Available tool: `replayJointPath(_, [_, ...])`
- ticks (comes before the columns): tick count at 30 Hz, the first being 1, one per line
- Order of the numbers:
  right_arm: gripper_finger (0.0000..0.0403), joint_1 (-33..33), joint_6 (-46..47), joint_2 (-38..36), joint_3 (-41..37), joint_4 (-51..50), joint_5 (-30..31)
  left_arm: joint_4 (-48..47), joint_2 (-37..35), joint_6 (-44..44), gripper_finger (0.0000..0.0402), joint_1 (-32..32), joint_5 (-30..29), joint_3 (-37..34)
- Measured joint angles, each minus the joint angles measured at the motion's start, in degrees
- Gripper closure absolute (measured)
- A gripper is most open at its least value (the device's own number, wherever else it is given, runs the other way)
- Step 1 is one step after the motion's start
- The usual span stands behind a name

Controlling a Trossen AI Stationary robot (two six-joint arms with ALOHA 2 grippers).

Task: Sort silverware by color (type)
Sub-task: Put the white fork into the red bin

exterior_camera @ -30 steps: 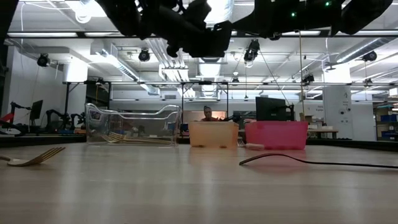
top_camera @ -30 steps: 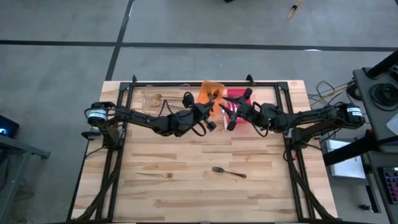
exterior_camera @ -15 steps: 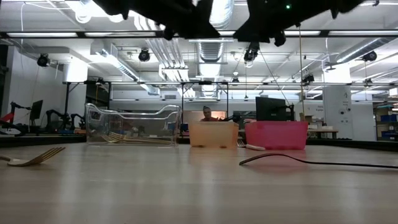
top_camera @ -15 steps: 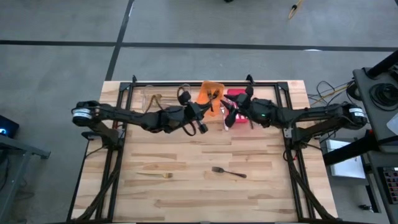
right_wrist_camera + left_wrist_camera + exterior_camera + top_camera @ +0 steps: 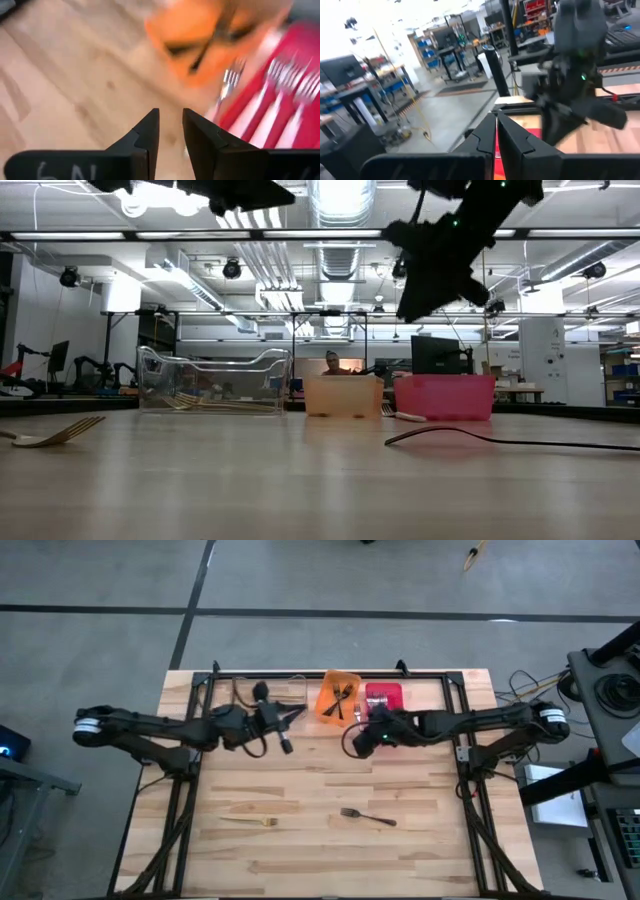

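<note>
On the bare wood lie a black fork [image 5: 367, 816] and a gold fork [image 5: 250, 821]. The orange bin [image 5: 338, 697] holds black forks [image 5: 210, 40]. Silver forks [image 5: 285, 85] lie in the red bin [image 5: 383, 697]. The clear bin [image 5: 212, 383] holds gold ones. A pale-handled silver fork [image 5: 227, 80] lies on the table between the orange and red bins. My right gripper [image 5: 355, 745] hangs slanting down in front of those bins, narrowly open and empty. My left gripper [image 5: 287, 744] is shut, empty and level, near the clear bin.
The three bins stand in a row along the table's far edge [image 5: 330, 674]. A black frame rail [image 5: 190, 790] runs down each side of the table. Bare wood stretches around the two loose forks toward the near edge.
My left gripper has drawn back toward the table's left edge and risen, away from the orange bin, staying shut. My right gripper has tipped from nearly level to slanting down and rolled, dropping and shifting a little toward the table's near edge.
</note>
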Motion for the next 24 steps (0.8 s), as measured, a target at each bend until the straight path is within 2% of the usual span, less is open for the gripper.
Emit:
replayJointPath(4, [0.0323,0.00,6.96,3.38,0.00,-1.44,-4.75,-0.02,-4.65,3.94,0.0401,0.00,-0.02,-1.51])
replayJointPath(9, [0.0292,0.00,12.36,7.36,0.00,-1.59,-9.45,-0.35,-8.39,7.61,0.0401,0.00,-0.03,-2.26])
replayJointPath(17, [0.0221,-0.04,20.89,12.44,0.00,-3.87,-9.84,-0.87,-10.53,10.85,0.0401,0.00,-0.17,-4.19])
replayJointPath(24, [0.0203,-0.54,24.03,17.43,0.00,-4.23,-9.24,-1.22,-10.23,12.86,0.0401,0.00,-0.20,-4.33])
